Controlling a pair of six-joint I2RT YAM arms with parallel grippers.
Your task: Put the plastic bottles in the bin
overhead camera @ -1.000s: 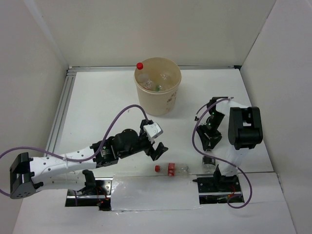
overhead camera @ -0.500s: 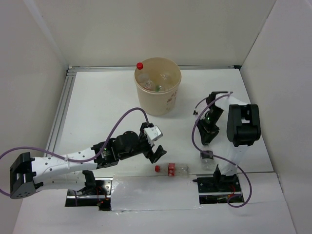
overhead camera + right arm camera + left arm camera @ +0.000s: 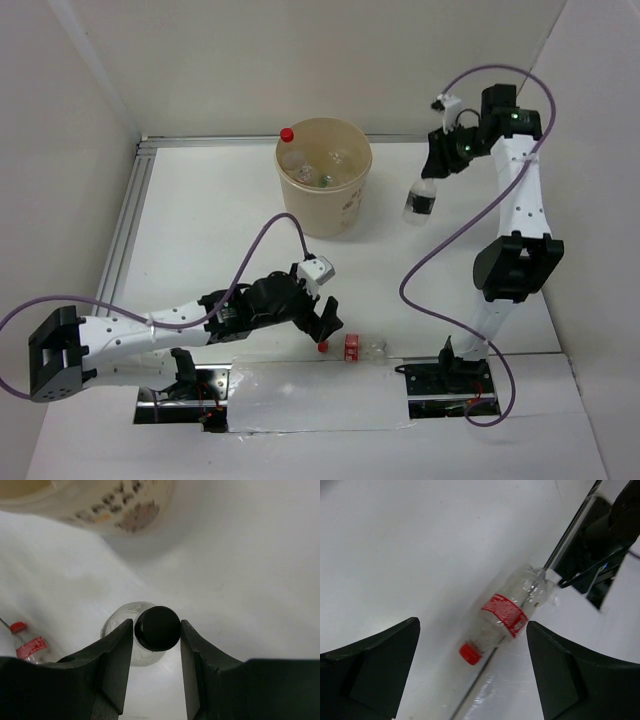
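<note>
My right gripper (image 3: 436, 172) is shut on the black cap (image 3: 158, 628) of a clear black-capped bottle (image 3: 420, 200), which hangs high in the air to the right of the tan bin (image 3: 324, 190). The bin (image 3: 100, 502) holds several bottles, and a red-capped one (image 3: 288, 140) leans at its left rim. A red-capped, red-labelled bottle (image 3: 352, 347) lies on the table near the front edge; it also shows in the left wrist view (image 3: 505, 617). My left gripper (image 3: 326, 322) is open just behind and above its cap, with the bottle between and beyond the fingers.
A metal rail (image 3: 128, 220) runs along the table's left side. White walls close in the back and both sides. Purple cables loop off both arms. The arm mounts (image 3: 440, 382) sit along the near edge, close to the lying bottle.
My right arm has swung up and back, lifting the black-capped bottle from the table's front right to beside the bin. My left gripper has moved down and nearer to the lying bottle.
</note>
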